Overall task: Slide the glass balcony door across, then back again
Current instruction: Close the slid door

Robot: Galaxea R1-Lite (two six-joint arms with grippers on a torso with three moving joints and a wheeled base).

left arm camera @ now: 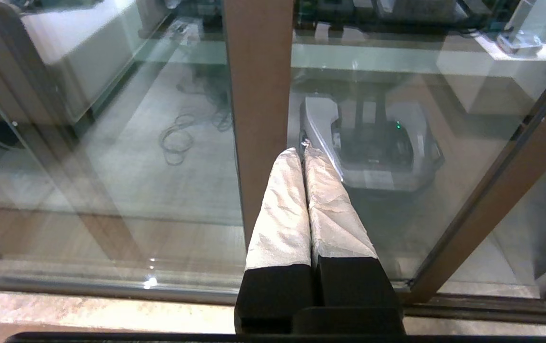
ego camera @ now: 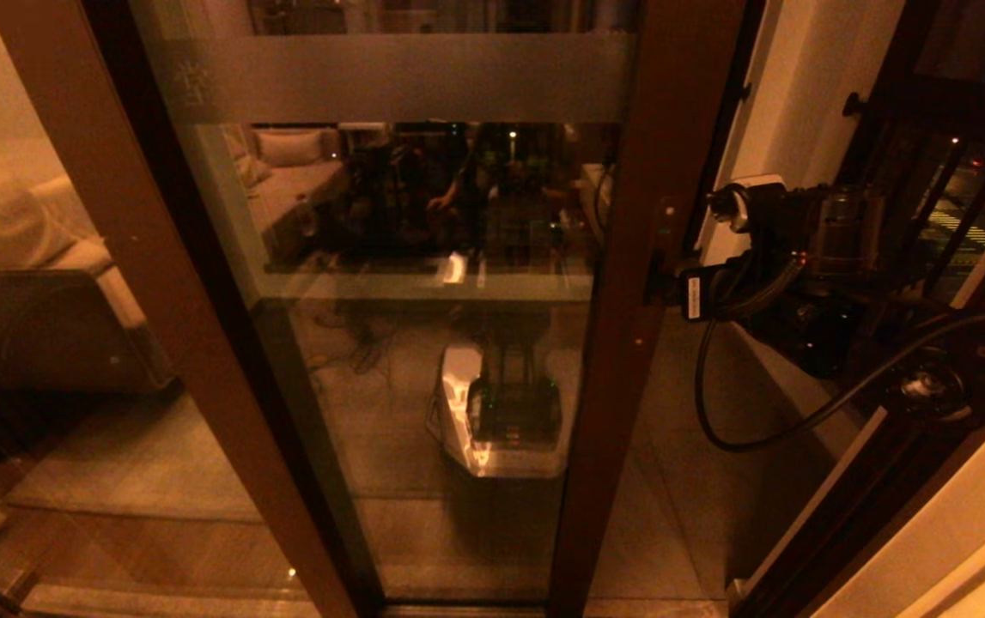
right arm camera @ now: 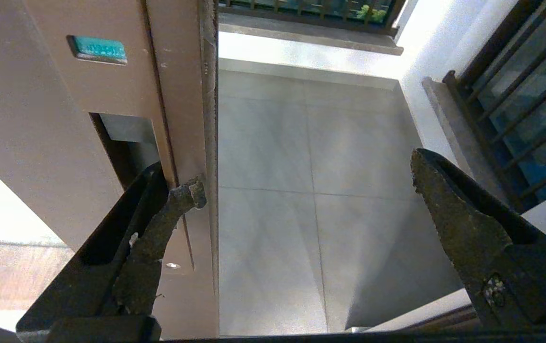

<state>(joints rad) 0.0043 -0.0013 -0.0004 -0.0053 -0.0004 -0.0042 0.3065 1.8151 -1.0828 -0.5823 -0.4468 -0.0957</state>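
One tall panel fills the middle of the head view: the glass balcony door [ego camera: 423, 326], set in a dark brown frame, with a frosted horizontal band [ego camera: 406, 77] running across the glass near its top. Its right stile [ego camera: 629, 343] stands a little apart from the white wall [ego camera: 788, 112], leaving a gap through which the tiled balcony floor [right arm camera: 311, 190] shows. In that stile sits a slim recessed handle [right arm camera: 127, 143], with a small green label [right arm camera: 97, 49] on the frame beyond it.

The right gripper [right arm camera: 308, 174] is at the edge of this stile, its fingers spread wide and grasping nothing. One finger [right arm camera: 177, 205] touches the stile just beside the handle recess; the other finger [right arm camera: 449, 205] hangs free over the balcony floor, well apart from the door. From the head view the right arm [ego camera: 801, 257] reaches in level from the right, a black cable [ego camera: 767, 429] looping beneath it.

The left gripper [left arm camera: 303, 152] hangs low in front of the glass, its two pale-wrapped fingers [left arm camera: 282, 209] pressed together and clenched on nothing, pointing toward another brown stile [left arm camera: 258, 95].

The glass reflects the robot's white base [ego camera: 501, 412]. Left of the door a sofa [ego camera: 20, 249] shows through the neighbouring pane, and dark balcony railing [ego camera: 947, 197] stands at the far right.
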